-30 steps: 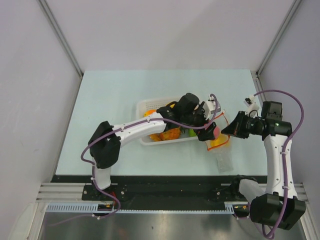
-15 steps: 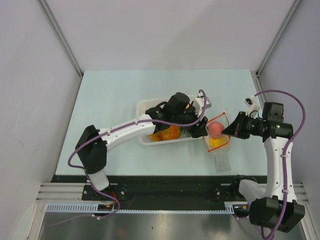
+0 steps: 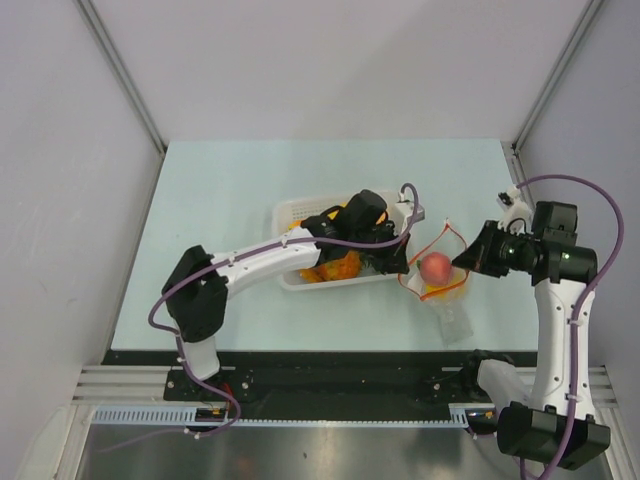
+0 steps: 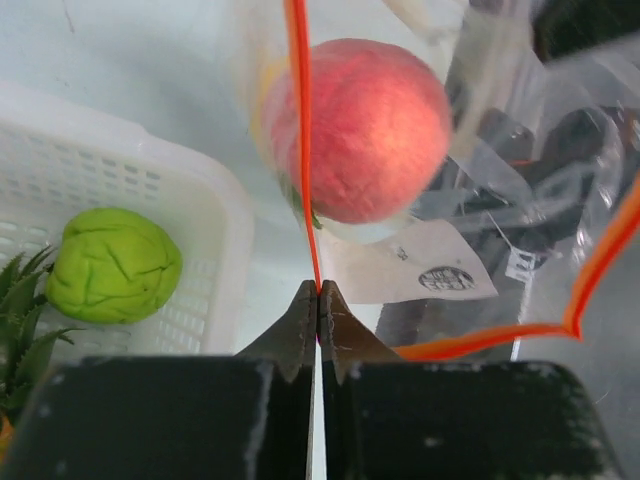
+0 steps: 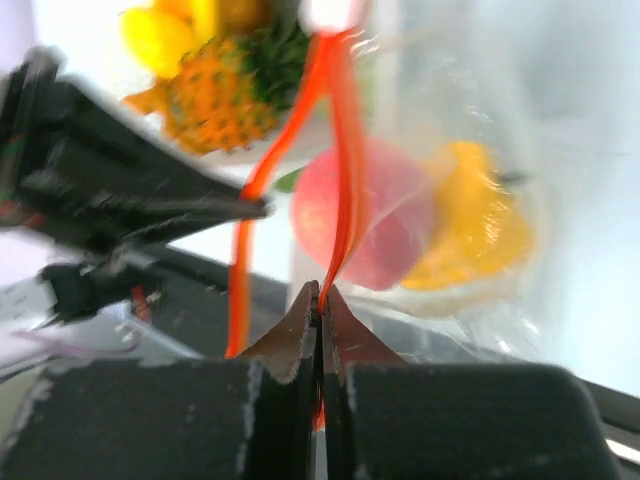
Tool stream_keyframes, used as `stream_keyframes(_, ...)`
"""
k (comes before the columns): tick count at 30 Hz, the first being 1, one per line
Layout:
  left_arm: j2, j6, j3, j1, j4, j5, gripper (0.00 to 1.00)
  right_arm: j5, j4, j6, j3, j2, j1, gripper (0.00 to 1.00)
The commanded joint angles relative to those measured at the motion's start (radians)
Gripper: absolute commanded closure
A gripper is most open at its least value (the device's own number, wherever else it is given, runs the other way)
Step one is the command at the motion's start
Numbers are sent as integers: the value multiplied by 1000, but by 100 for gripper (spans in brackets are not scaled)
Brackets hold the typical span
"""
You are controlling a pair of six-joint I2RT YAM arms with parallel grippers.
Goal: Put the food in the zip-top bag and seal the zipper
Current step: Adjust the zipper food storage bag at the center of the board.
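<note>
The clear zip-top bag lies right of the basket, its mouth held up between both grippers. Inside it sit a pink-red peach and a yellow-orange fruit. My left gripper is shut on the left side of the orange zipper. My right gripper is shut on the zipper's right side. More food stays in the basket: a green fruit and a pineapple.
The white perforated basket stands mid-table, partly under my left arm. The bag's lower end points toward the table's near edge. Grey walls enclose the table on the left, right and back.
The peach still lies in the bag. My left gripper has closed on the zipper's left side. The right gripper has shifted slightly right, spreading the mouth.
</note>
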Motion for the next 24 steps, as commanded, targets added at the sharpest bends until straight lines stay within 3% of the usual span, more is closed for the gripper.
stream_keyframes(1,-191,74,79,-50,-12,-4,100,222,-53,-28,224,-10,-5,100)
stream_keyframes(6,-148,100,166,-54,-74,-42,100,348,-84,-133,337,10,-5,100)
stream_keyframes(9,-15,129,231,-58,-106,-96,100,402,-58,-152,215,6,0,100)
stream_keyframes(12,88,157,365,-44,-270,-81,100,447,27,-202,130,18,6,100)
stream_keyframes(17,-74,143,197,-28,10,-110,100,459,31,-238,117,96,4,100)
stream_keyframes(24,9,155,335,-14,-121,-128,100,399,100,-304,122,102,-3,100)
